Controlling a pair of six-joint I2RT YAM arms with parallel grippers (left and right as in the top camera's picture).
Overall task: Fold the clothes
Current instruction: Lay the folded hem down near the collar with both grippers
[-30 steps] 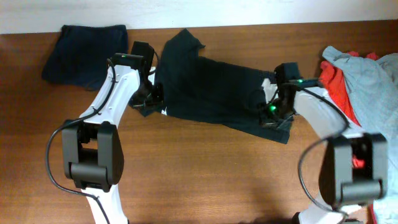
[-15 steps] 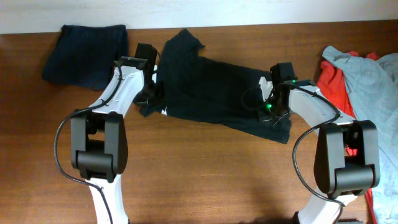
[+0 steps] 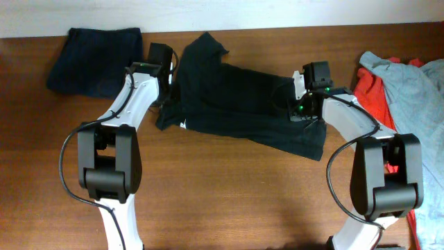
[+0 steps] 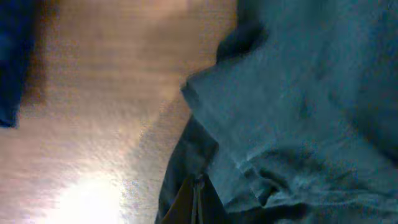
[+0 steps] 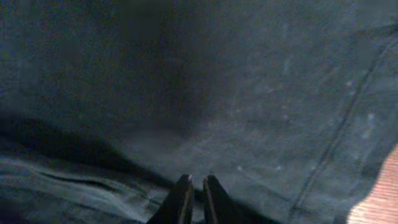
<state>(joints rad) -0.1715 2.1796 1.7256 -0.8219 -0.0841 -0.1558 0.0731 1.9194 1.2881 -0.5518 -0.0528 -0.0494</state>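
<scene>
Table: brown wood, with two robot arms reaching in from the near edge.
Black T-shirt: spread flat across the middle of the far half. Its long axis runs from far left to near right, and a sleeve points to the far edge.
Other clothes: a grey-blue garment is heaped over a red one at the far right, well apart from the shirt. A navy piece lies at the far left.
Left gripper: at the shirt's left edge, fingers closed on a bunched fold of the black cloth. Bare wood shows just to the left of it.
Right gripper: down on the shirt's right end. The fingertips are almost together with a thin slit between them. Whether cloth is pinched there cannot be told.
White mark: small, on the near-left hem, close to the left gripper.
What the next move turns on: each arm sits at its own end of the long axis, and the body of the shirt stretches between them. A fold would likely carry the shirt's near edge across that axis toward the far one. The left arm has the surer hold.
</scene>
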